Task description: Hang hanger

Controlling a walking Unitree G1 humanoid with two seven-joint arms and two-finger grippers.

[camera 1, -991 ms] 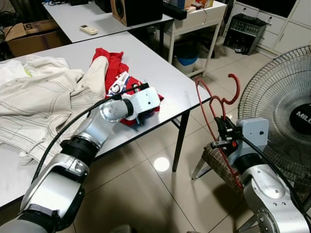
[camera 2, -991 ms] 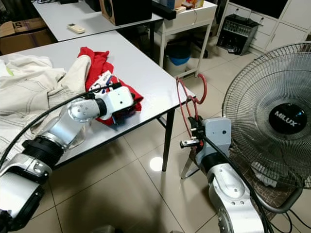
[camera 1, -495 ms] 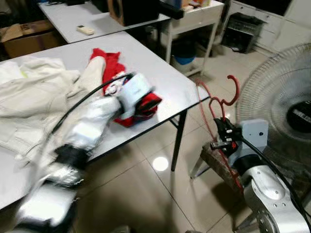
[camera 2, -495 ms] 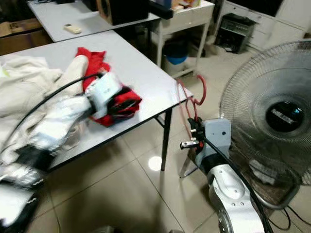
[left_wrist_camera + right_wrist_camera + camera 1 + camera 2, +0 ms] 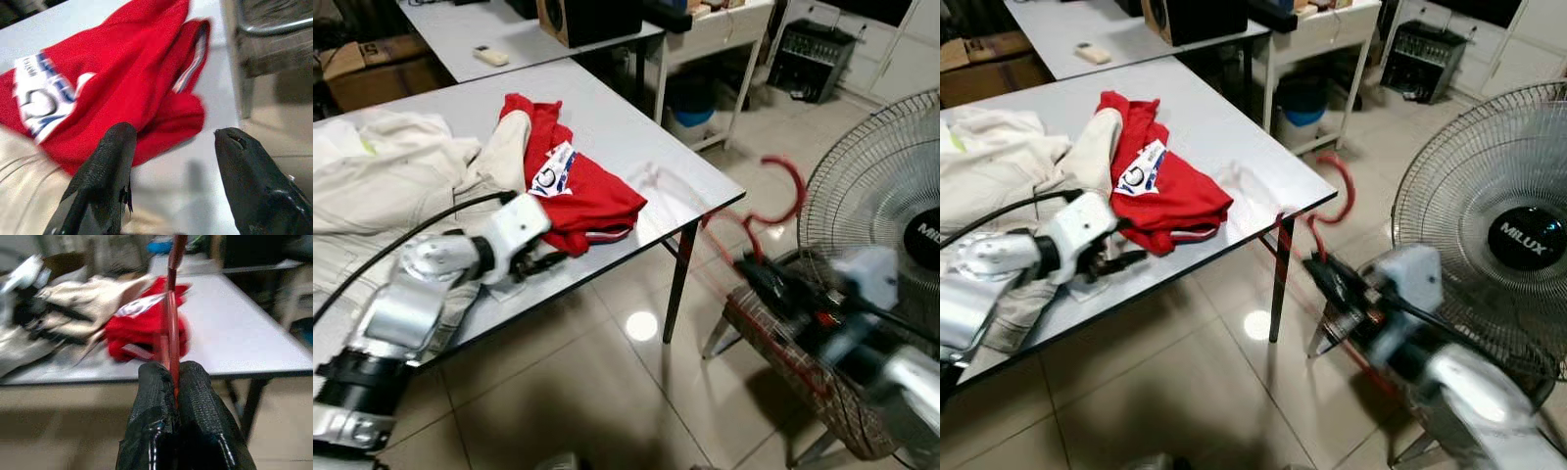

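My right gripper (image 5: 174,382) pinches the red hanger (image 5: 781,201) beside the worktop (image 5: 636,127).
My left gripper (image 5: 171,147) gapes just short of the red shirt (image 5: 122,83).

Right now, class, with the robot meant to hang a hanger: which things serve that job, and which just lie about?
Job:
red hanger
right gripper, shut on it
red garment
left gripper, open beside it

Lying about:
cream jacket
fan
remote
speaker

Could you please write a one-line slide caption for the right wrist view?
Right gripper fingers clamp the red hanger, facing the red shirt on the table.
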